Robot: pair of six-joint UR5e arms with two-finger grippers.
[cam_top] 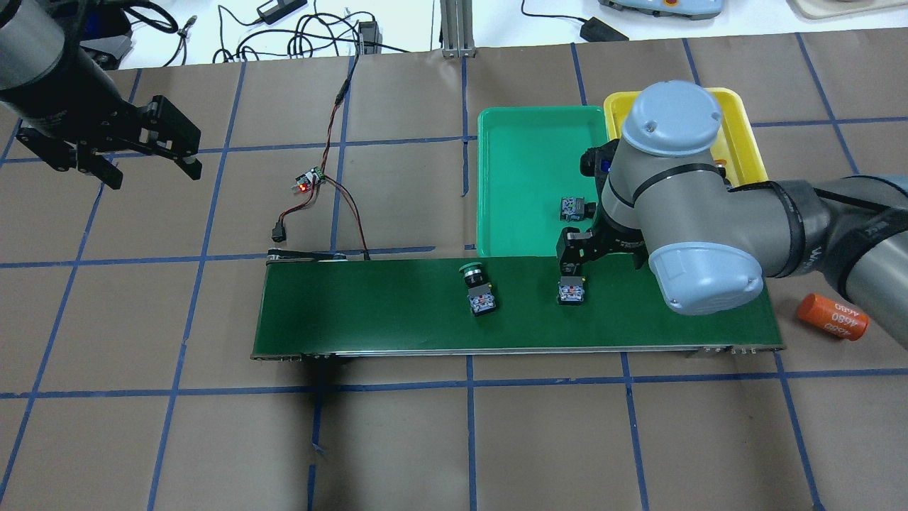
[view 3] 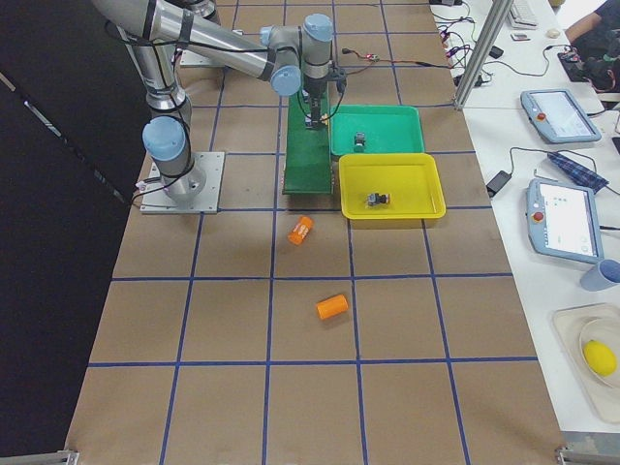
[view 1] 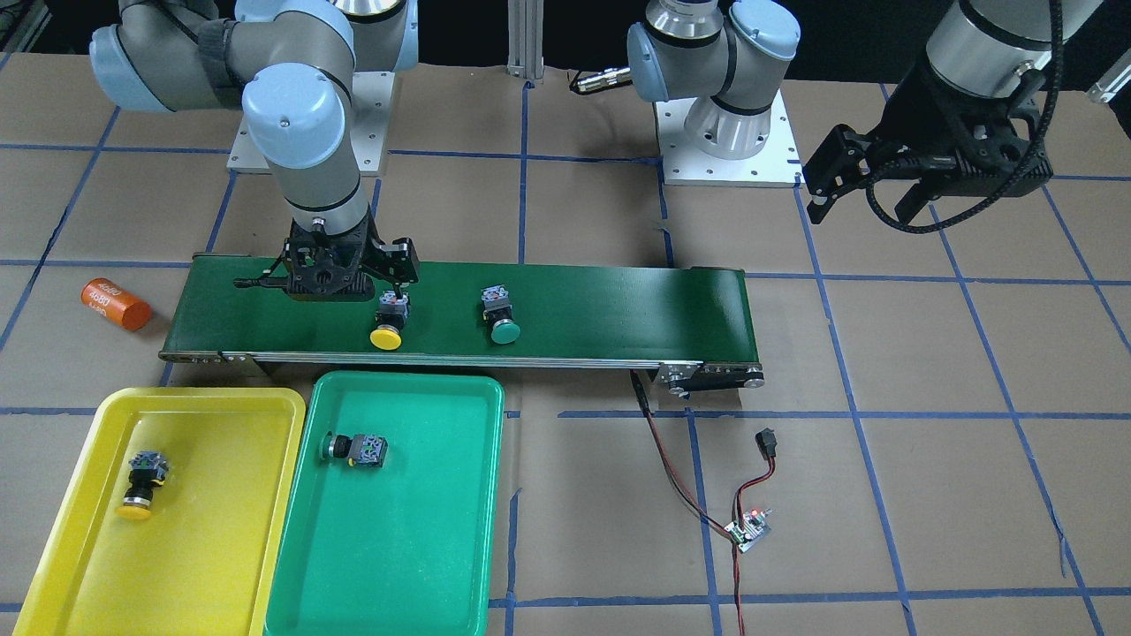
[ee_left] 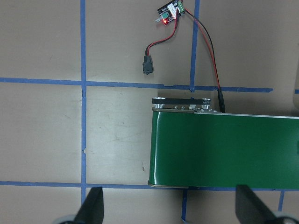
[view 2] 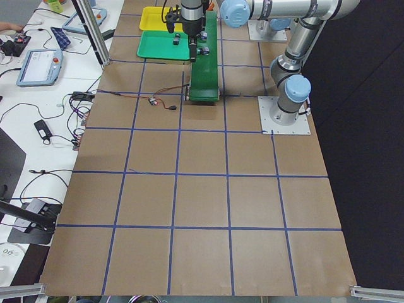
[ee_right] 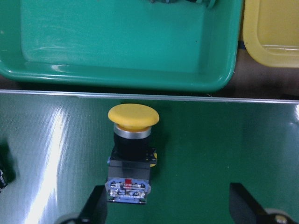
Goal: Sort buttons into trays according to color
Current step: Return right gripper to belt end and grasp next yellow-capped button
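Yellow-capped button lies on the conveyor belt, cap toward 12 o'clock in the right wrist view, under the right end effector. Its fingers are spread and empty. It should probably centre first, since the button sits nearer one finger, then close on the blocky body, not the cap. The yellow tray waits at 1 o'clock. The left end effector hangs open, well apart.

Counted: four buttons, two yellow and two green. Two are on the belt, one in each tray. The tabletop also carries two trays and two orange cylinders.

The yellow-capped button and green-capped button are set against a dark-green belt. The brown table is lined blue.
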